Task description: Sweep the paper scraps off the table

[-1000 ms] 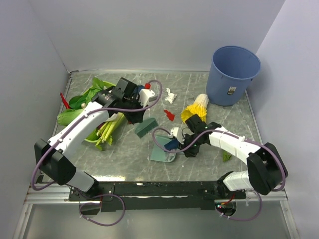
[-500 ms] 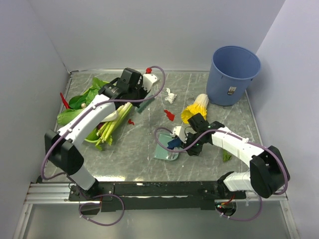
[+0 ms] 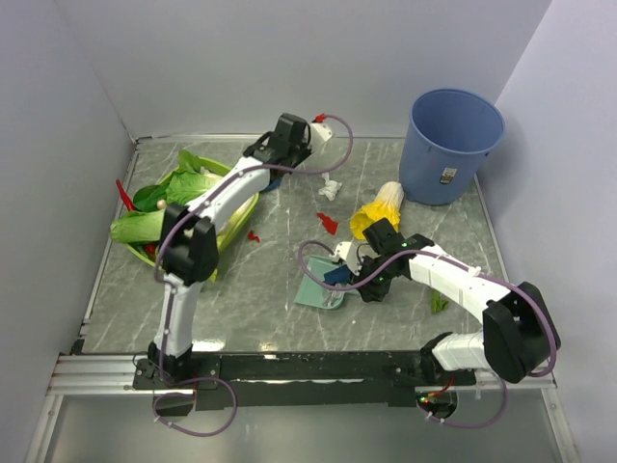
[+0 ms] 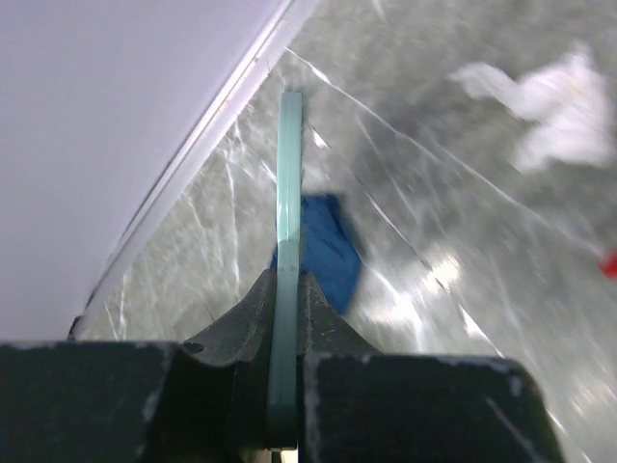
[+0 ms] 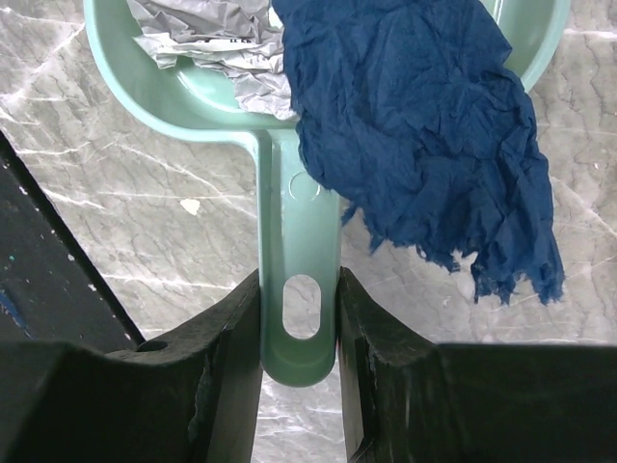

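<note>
My left gripper (image 3: 276,160) (image 4: 286,282) is at the table's (image 3: 260,309) back edge, shut on a thin teal brush (image 4: 288,183) seen edge-on. A dark blue paper scrap (image 4: 326,253) lies just past the brush. A white scrap (image 3: 331,183) (image 4: 554,96) and a red scrap (image 3: 328,224) lie further right, and a small red scrap (image 3: 253,234) lies mid-table. My right gripper (image 3: 361,281) (image 5: 300,289) is shut on the handle of the teal dustpan (image 3: 318,294) (image 5: 289,145). The dustpan holds a dark blue scrap (image 5: 424,125) and a grey-white scrap (image 5: 207,43).
A blue bucket (image 3: 451,145) stands at the back right. A yellow-and-white frilly vegetable (image 3: 379,207) lies just behind my right gripper. Leafy greens (image 3: 169,207) fill the left side. Pale walls close the table in on three sides.
My left arm has swung with the brush from the middle of the table to the back edge. The right gripper and dustpan have barely moved.
</note>
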